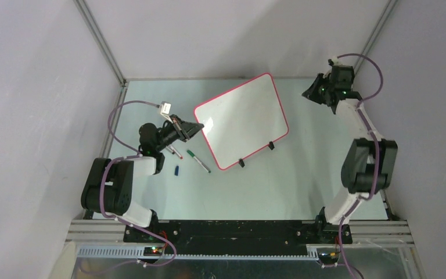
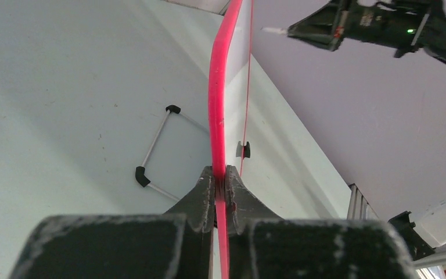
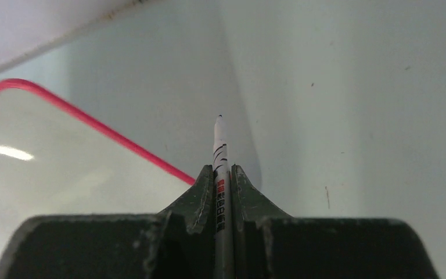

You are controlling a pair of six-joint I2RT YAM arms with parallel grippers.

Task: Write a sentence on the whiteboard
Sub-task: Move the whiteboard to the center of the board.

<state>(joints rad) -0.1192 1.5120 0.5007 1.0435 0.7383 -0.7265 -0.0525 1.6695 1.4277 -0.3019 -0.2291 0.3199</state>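
Whiteboard, small rectangular glossy white board with a thin red rounded frame and two little black feet, is sitting tilted around the middle of the pale desk, its face showing blank apart from a glare streak. Left jaws are clenching the red frame at the board's left edge, bracing it. Right jaws are gripping a slim white marker pen, tip pointing forward, and are hovering off the board's far right corner, well apart from the face. Judging: setup step, board being steadied and pen being readied; writing not yet begun. Next move is calling for the right arm to be bringing the tip over the blank face and touching down lightly, with the left grip holding firm against the push.
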